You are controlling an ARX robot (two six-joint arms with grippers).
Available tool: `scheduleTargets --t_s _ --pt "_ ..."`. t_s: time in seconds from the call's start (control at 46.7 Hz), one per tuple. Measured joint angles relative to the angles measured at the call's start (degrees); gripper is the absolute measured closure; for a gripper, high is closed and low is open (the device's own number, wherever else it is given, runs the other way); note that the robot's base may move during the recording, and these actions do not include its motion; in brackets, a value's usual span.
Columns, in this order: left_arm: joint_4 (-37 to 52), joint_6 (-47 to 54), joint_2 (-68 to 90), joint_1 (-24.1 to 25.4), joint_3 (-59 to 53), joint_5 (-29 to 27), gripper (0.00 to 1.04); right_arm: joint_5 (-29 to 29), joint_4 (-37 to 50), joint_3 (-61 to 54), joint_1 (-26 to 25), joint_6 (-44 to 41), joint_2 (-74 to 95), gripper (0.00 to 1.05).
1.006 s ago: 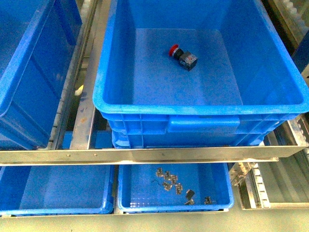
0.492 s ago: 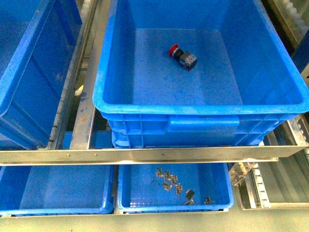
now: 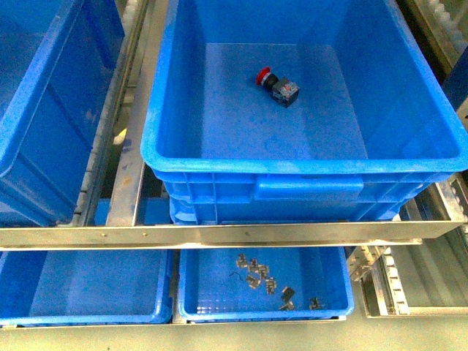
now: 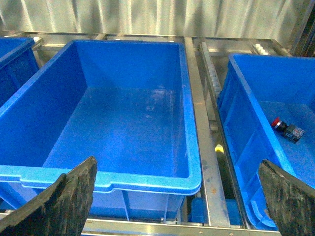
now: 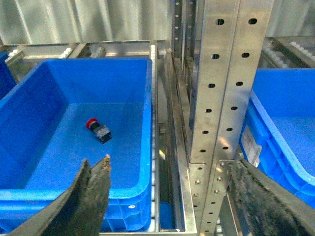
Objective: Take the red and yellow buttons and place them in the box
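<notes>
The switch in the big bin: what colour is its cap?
The cap is red; the front view shows it best.

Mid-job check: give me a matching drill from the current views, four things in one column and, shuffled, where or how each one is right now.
Things:
1. red button
2. small metal parts
3. left gripper
4. metal post

Places or states:
A. open, holding nothing
B. lying on the floor of the big box
C. standing upright beside the big box
D. scattered in the lower tray, below the shelf rail

Pairs: 1-B, 2-D, 3-A, 4-C
</notes>
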Motion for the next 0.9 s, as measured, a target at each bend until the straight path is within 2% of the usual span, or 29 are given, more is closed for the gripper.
scheduleTargets --t_s 0.15,0.899 --pt "0.00 0.00 0.00 0.04 0.00 0.24 0.08 0.33 0.00 0.00 0.00 0.04 0.00 0.05" --pt "-0.02 0.02 0.00 0.04 0.00 0.02 0.08 0.11 -0.13 0.00 -0.02 0.00 -0.02 0.06"
